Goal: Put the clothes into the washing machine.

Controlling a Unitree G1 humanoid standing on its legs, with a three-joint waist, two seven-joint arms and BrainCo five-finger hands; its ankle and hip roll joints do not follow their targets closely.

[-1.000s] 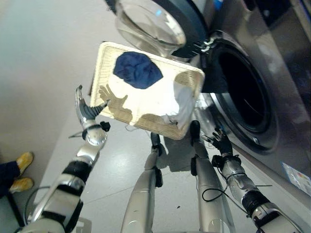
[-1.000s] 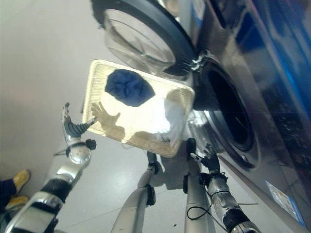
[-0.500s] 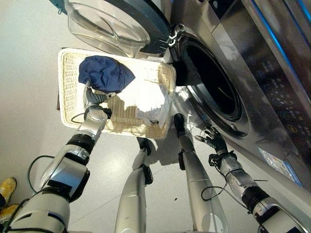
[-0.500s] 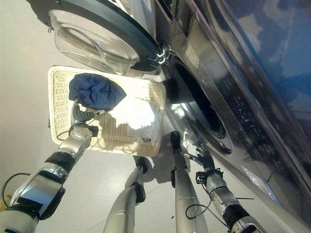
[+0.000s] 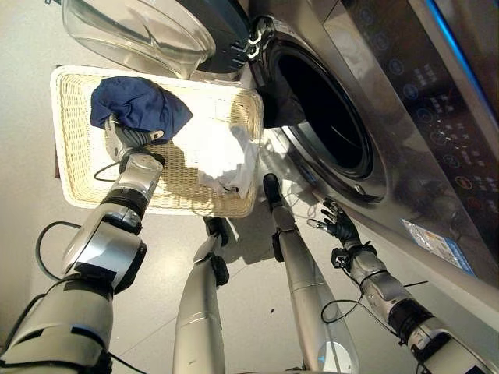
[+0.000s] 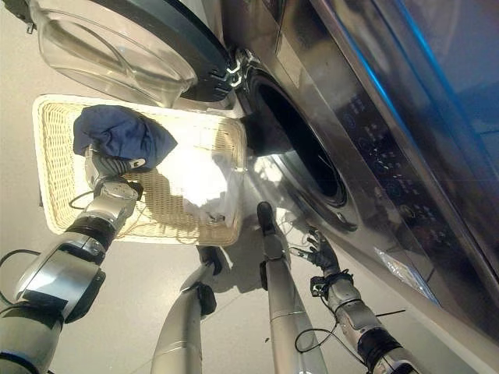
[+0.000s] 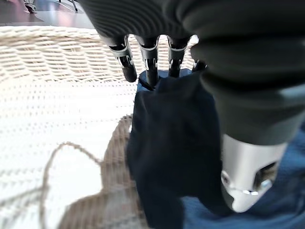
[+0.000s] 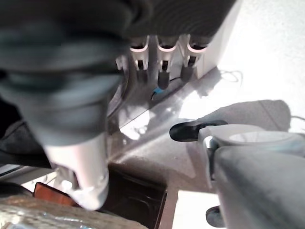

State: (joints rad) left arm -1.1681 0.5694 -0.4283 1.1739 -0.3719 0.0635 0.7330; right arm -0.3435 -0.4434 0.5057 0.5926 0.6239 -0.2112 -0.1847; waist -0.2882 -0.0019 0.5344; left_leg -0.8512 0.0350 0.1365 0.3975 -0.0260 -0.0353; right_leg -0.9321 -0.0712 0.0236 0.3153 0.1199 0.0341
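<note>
A navy cloth (image 5: 136, 105) lies bunched in the far left part of a wicker basket (image 5: 70, 179) on the floor. A white cloth (image 5: 226, 152) lies at the basket's right end, within its rim. My left hand (image 5: 125, 144) is inside the basket, open, its fingertips (image 7: 150, 78) pushed into a fold of the navy cloth (image 7: 176, 143) and the thumb (image 7: 243, 176) beside it. The washing machine's drum (image 5: 323, 109) gapes dark to the right of the basket. My right hand (image 5: 335, 226) hangs open and empty low in front of the machine.
The machine's round glass door (image 5: 132, 31) is swung open over the basket's far edge. The steel front panel (image 5: 421, 179) runs along the right. Bare grey floor (image 5: 23, 117) lies left of the basket.
The camera has shifted. My left hand has moved from outside the basket's near rim into the basket and onto the navy cloth. The right hand has stayed by the machine's front.
</note>
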